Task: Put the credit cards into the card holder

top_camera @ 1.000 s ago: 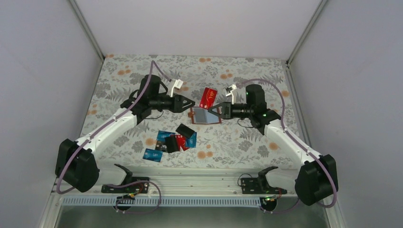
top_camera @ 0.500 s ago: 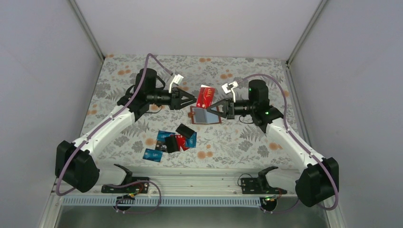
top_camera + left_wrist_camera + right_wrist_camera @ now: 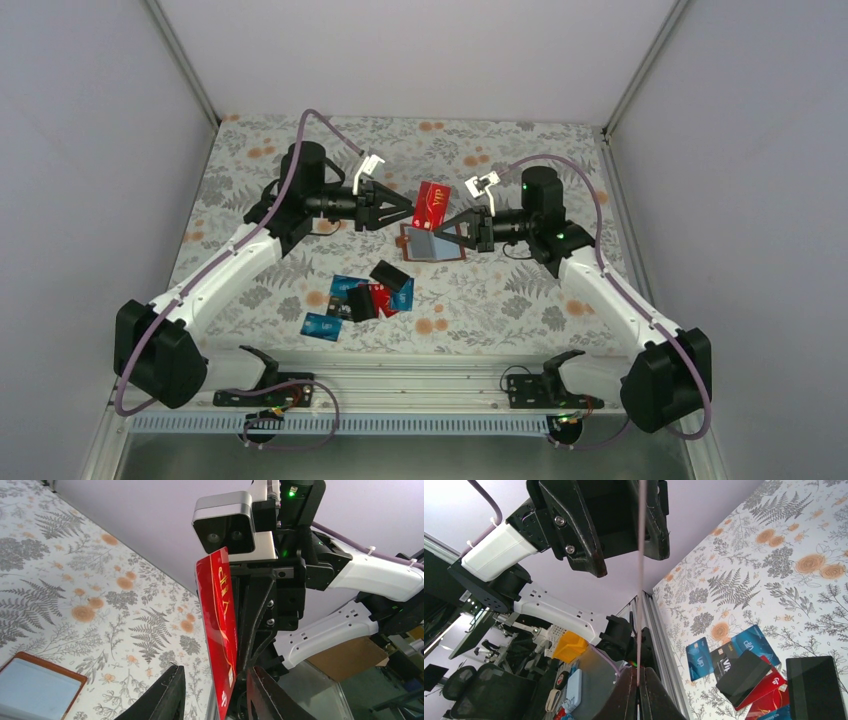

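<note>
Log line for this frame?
left hand: open, straddling red card | right hand: shut on red card | card holder: open on table | other cards: piled

Bright, even, diffuse light, soft shadows; 3 sharp views, faint sheen on the red card [image 3: 217, 615].

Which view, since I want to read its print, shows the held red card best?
The left wrist view: the red card shows its face there, large, with the VIP lettering legible. The top external view shows it small and distant. The right wrist view sees it edge-on, only a thin line running up from the right tool.
</note>
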